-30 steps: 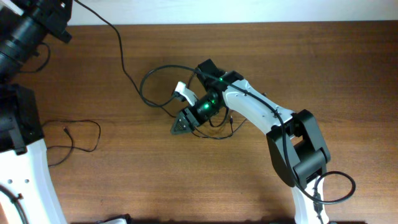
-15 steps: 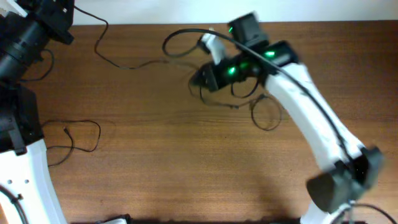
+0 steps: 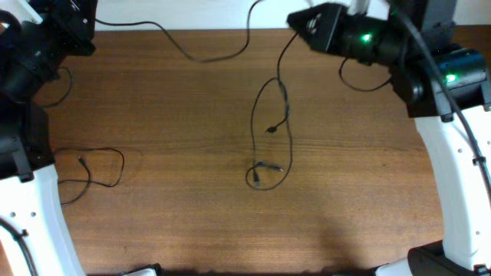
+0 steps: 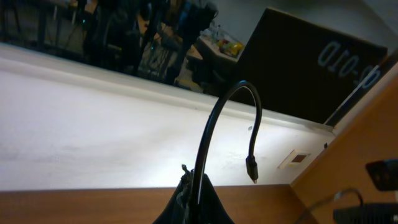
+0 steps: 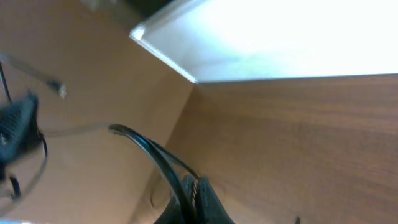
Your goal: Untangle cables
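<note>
The thin black cables (image 3: 270,130) hang in long, soft loops from the right claw (image 5: 196,185) near the middle of the far edge. Their lower ends hang curled above the middle of the brown wood-grain tabletop (image 3: 184,222). The right claw is pinched tight on two glossy strands. The left claw (image 4: 190,186), at the far left corner, grips one strand that arches up and ends in a small plug (image 4: 251,168). A separate cable (image 3: 100,165) lies looped by the left edge, and its end is hidden at the white left arm (image 3: 31,207).
</note>
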